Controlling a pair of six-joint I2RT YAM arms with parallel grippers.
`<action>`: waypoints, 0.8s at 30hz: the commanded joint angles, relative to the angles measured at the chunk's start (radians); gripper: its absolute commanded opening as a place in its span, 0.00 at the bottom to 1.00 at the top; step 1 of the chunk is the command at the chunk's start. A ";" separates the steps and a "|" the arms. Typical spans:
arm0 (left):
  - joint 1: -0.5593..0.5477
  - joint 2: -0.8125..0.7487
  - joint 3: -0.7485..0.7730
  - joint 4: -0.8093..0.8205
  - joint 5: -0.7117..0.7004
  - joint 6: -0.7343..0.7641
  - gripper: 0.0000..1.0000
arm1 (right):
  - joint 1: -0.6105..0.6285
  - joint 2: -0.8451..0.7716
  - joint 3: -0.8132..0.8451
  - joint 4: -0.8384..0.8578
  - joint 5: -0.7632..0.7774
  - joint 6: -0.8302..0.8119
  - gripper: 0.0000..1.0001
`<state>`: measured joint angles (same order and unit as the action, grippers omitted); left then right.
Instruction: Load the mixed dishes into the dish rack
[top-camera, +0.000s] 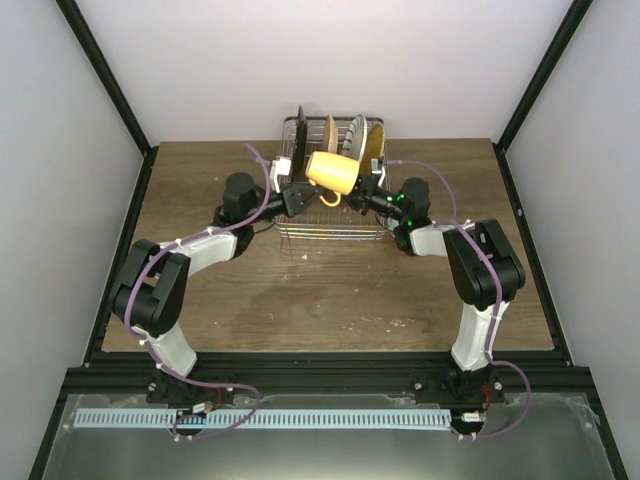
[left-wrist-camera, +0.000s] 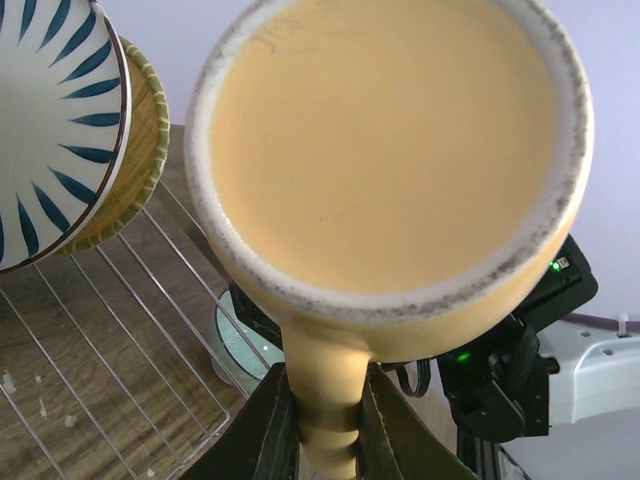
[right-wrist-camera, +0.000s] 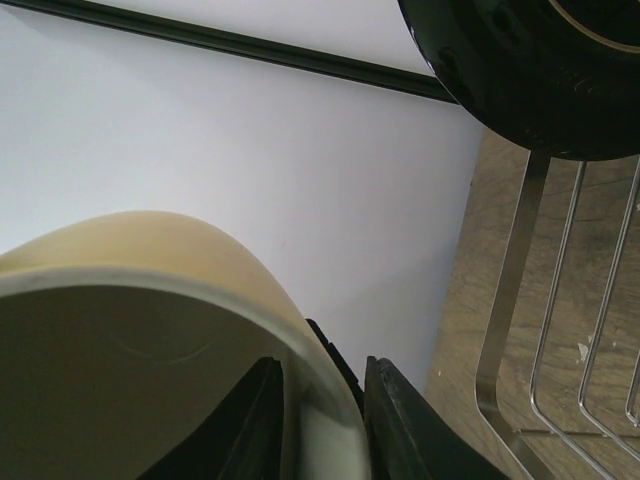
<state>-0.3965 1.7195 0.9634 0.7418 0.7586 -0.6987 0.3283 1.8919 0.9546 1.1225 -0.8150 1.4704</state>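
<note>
Wood table; yellow mug blocks dish rack middle.

The table is a dark brown wood-grain board, framed by black rails along both sides. The dish rack stands directly on it at the far middle, close to the back wall, its wire floor flat on the wood. On the bare near half lies a small scatter of pale specks, perhaps crumbs, right of centre, and a faint pale smear further left
</note>
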 joint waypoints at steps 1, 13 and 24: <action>0.015 -0.026 0.042 0.089 -0.021 0.026 0.00 | -0.010 -0.001 -0.007 0.016 -0.034 -0.021 0.24; 0.066 -0.011 0.052 0.040 -0.046 0.069 0.00 | -0.089 -0.105 -0.055 -0.131 -0.030 -0.131 0.29; 0.067 0.008 0.183 -0.333 -0.028 0.359 0.00 | -0.175 -0.313 -0.017 -0.611 0.031 -0.513 0.29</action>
<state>-0.3279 1.7206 1.0744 0.4988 0.7185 -0.4976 0.1833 1.6650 0.8997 0.7338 -0.8211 1.1534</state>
